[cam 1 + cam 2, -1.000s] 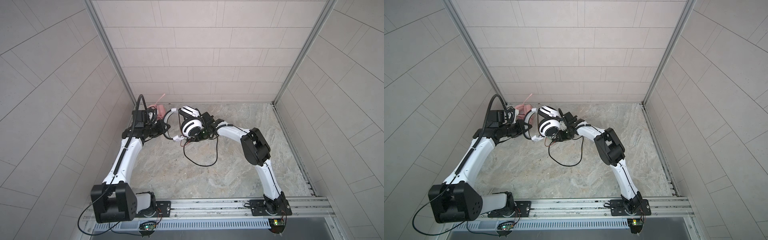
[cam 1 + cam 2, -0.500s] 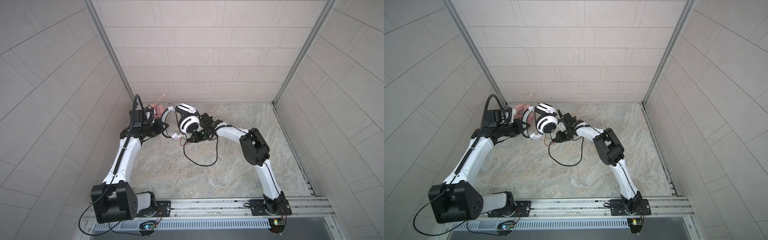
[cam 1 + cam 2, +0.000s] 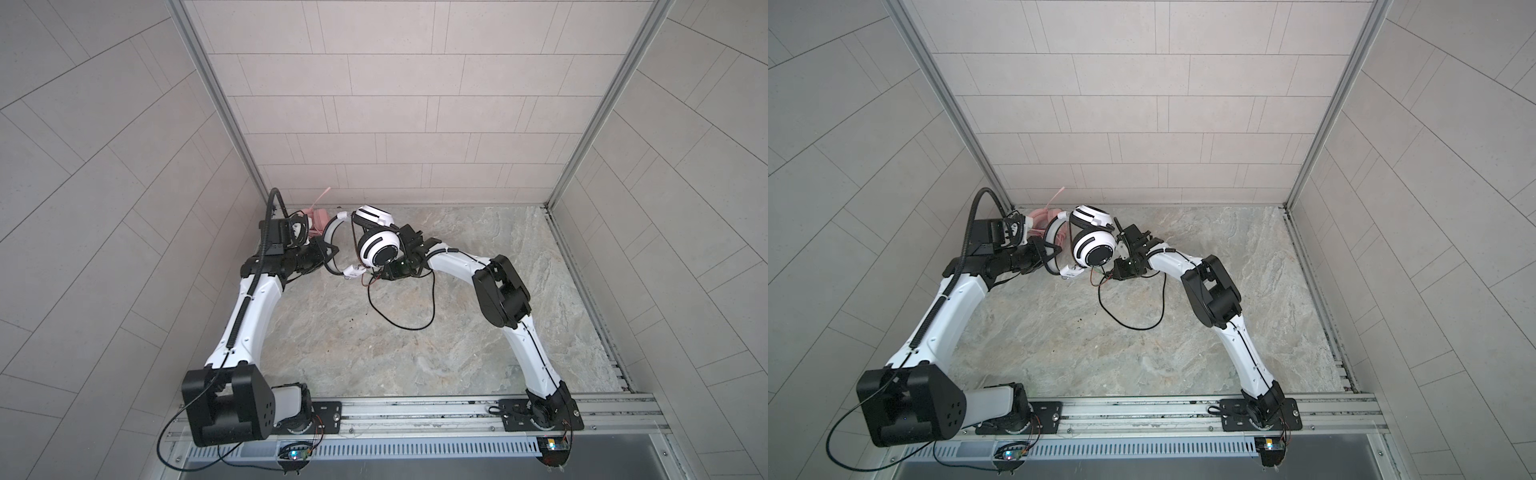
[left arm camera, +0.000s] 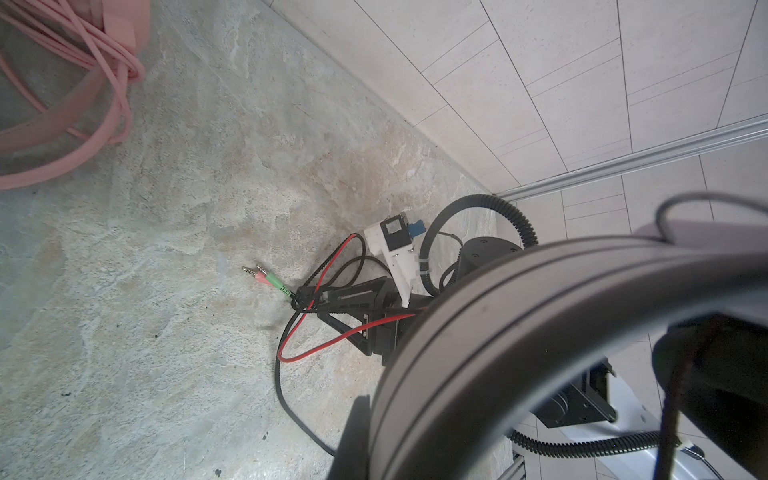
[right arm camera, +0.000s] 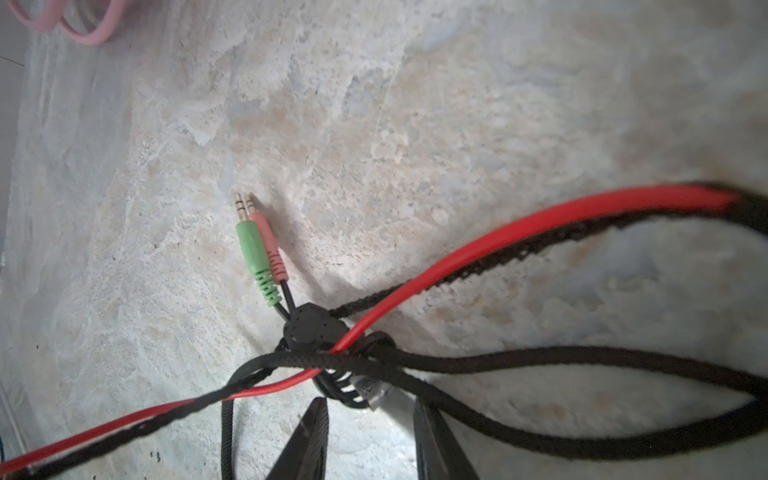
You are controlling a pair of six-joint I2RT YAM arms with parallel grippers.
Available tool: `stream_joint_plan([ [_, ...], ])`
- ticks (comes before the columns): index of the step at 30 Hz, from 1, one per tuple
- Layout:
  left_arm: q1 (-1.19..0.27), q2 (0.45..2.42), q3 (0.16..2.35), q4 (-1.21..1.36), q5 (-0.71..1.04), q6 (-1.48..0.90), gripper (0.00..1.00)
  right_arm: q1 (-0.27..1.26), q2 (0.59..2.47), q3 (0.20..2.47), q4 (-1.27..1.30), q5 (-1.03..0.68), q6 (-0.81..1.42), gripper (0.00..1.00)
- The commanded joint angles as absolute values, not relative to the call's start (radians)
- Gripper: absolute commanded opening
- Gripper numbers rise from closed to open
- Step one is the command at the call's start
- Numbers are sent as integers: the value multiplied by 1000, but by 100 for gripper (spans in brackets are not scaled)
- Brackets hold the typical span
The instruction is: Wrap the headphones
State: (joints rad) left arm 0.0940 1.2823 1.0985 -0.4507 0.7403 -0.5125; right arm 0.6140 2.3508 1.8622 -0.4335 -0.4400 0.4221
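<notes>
Soft, even light in both top views; edges bow. The headphones blur in the left wrist view.

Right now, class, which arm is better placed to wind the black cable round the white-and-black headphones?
Probably right: the right tool grips the black cable near the plugs; the left tool clamps the headband.

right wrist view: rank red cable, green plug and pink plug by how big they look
1. red cable
2. green plug and pink plug: look alike, pink partly hidden behind green, so unranked
</notes>
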Motion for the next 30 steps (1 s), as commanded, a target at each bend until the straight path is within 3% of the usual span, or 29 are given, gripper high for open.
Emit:
stream_joint_plan([
  [1,101,1237,1090,-381,798,-554,0,629,2385,1882,-448,-361,486,32],
  [14,101,1218,1071,-377,799,-552,0,652,2424,1941,-381,-313,603,31],
  [22,104,1211,1062,-386,796,-537,0,652,2489,1949,-380,-266,637,21],
  [26,105,1212,1060,-387,801,-537,0,652,2487,1924,-365,-252,638,7],
  [30,109,1209,1060,-387,800,-537,0,648,2462,1899,-335,-247,633,0],
])
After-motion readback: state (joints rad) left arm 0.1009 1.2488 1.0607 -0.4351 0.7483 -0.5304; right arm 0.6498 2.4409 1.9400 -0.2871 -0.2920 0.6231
